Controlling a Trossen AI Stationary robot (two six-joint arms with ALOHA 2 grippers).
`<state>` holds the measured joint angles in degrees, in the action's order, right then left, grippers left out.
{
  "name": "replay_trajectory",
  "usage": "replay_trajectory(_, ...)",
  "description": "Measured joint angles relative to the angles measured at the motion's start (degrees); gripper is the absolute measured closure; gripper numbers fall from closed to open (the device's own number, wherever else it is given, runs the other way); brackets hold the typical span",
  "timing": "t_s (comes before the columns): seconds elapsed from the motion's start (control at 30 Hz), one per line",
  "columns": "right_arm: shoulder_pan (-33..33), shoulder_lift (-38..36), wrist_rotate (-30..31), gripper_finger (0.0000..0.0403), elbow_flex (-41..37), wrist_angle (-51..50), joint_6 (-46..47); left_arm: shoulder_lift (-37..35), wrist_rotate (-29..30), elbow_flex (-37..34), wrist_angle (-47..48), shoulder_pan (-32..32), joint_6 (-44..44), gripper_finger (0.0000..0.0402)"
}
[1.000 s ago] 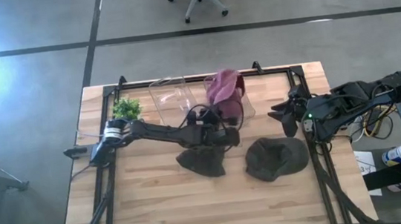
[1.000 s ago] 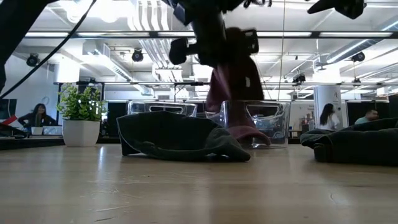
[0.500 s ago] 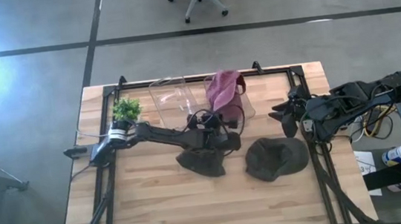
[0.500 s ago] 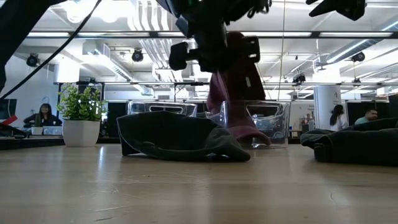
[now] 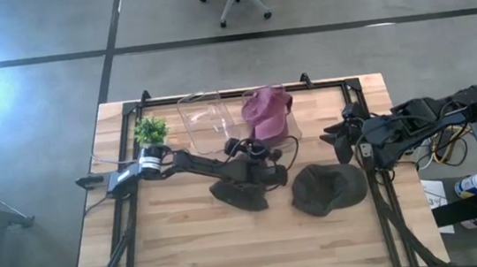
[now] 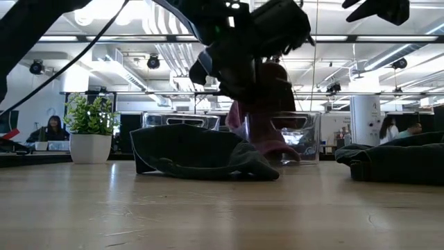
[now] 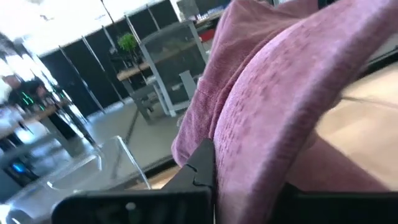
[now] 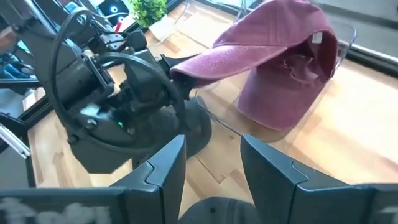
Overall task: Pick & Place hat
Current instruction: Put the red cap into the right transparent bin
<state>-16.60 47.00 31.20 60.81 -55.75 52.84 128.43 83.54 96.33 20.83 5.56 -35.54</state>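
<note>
Pink hat (image 5: 266, 110) draped over a clear bin (image 5: 274, 116).
Left hand (image 8: 176, 76) pinches its stiff brim; the soft crown sags. Right hand (image 5: 340, 137) open, waiting.

No text, label, brand, number or sign can be read in any view.

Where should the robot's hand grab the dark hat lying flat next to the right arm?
Probably the dark hat is best taken by its edge nearest the right hand, coming straight down from above. It lies slumped on the table, so only the rim offers a thin fold to pinch. That hand is open and closest; the left hand is shut on the pink hat.
</note>
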Motion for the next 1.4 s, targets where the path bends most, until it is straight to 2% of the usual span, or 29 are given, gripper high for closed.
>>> replay_trajectory(0.13,0.51,0.00,-2.76,0.0252,-2.08,1.23,4.38,1.00,-0.99,0.03,0.61,0.42,5.26,0.0372)
replay_trajectory(0.23,3.29,0.14,-3.86,0.0252,-4.77,4.75,7.51,1.29,-1.72,-0.11,1.19,1.12,10.56,0.0368)
replay_trajectory(0.4,15.09,0.41,-5.61,0.0252,-8.26,7.82,6.58,1.23,-2.12,-0.20,2.77,1.53,12.95,0.0378)
replay_trajectory(0.5,23.54,1.26,-11.37,0.0252,-10.10,12.58,3.24,1.23,-1.95,-0.20,2.74,1.53,12.93,0.0381)
replay_trajectory(0.67,36.51,5.67,-24.22,0.0252,-15.58,29.32,-2.21,1.17,-1.33,-0.20,2.92,1.53,11.72,0.0382)
replay_trajectory(0.77,41.29,9.34,-25.02,0.0252,-16.57,29.83,-3.01,1.15,0.23,-0.20,2.96,1.69,11.46,0.0382)
replay_trajectory(0.93,43.02,13.32,-26.97,0.0254,-15.81,32.01,-5.84,0.84,1.48,0.02,3.00,1.81,11.53,0.0382)
replay_trajectory(1.2,46.14,27.24,-35.82,0.0272,-13.55,42.69,-9.76,0.84,3.56,0.44,3.03,1.86,13.26,0.0382)
replay_trajectory(1.3,46.27,30.46,-35.82,0.0277,-10.56,40.77,-12.80,0.84,3.94,0.55,2.99,1.95,13.60,0.0382)
replay_trajectory(1.4,47.19,32.68,-33.39,0.0277,-8.48,36.61,-15.62,0.84,2.40,0.55,2.95,1.84,13.68,0.0382)
